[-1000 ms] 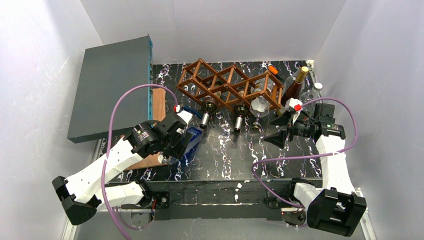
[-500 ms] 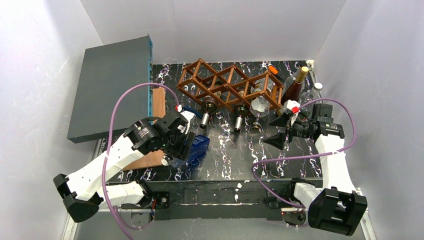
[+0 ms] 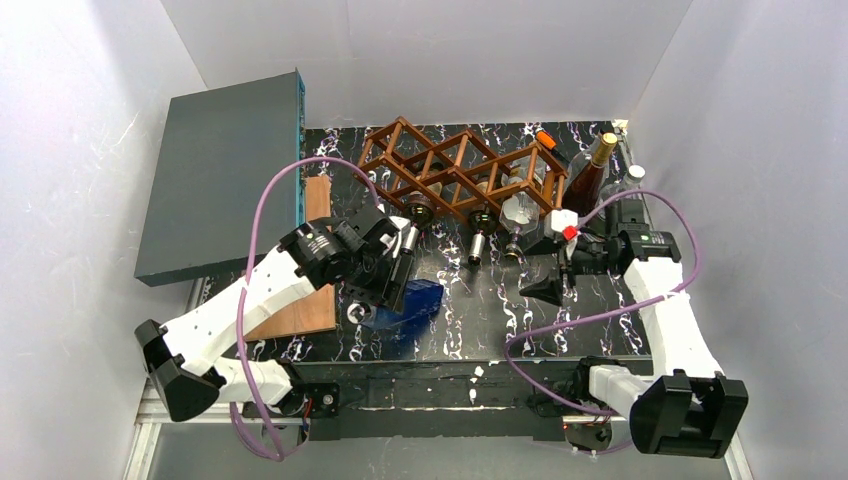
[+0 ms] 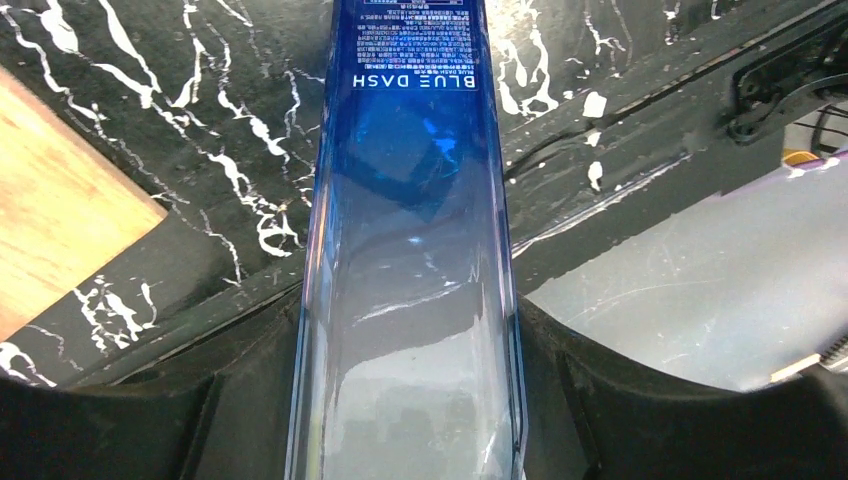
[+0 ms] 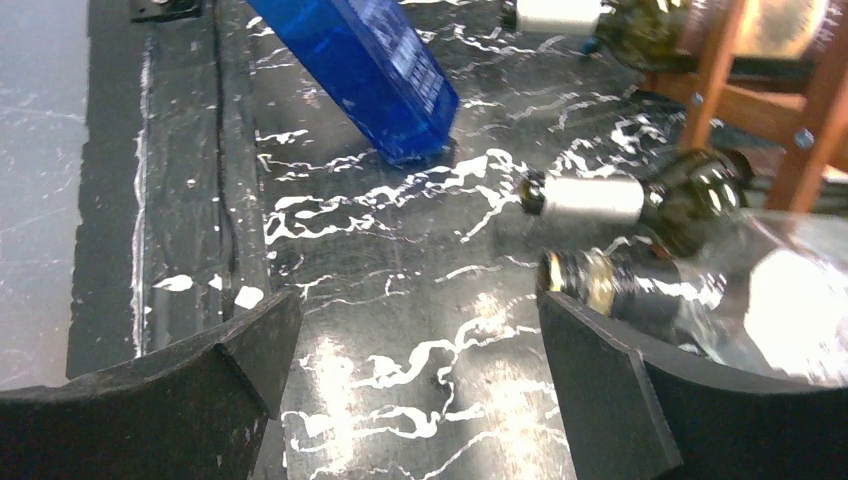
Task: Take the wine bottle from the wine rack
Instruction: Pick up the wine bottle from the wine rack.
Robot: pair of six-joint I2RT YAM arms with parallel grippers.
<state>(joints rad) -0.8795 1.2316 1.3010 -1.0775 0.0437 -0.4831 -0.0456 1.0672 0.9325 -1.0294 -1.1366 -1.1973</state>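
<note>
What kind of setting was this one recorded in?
Probably a robot test cell rather than a home: plain white walls box in a black marbled table, with a wooden wine rack of bottles staged as props.

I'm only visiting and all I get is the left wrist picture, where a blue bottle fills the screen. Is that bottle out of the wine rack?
Observer: Yes. The blue bottle is clear of the wine rack and slants down in front of it.
Visitor: Is anything left in the rack?
Observer: Two dark bottles and a clear bottle lie in it, with their necks pointing toward the arms.
Visitor: What is the other hand doing?
Observer: The right hand is open and empty, with one finger beside the clear bottle's mouth.
</note>
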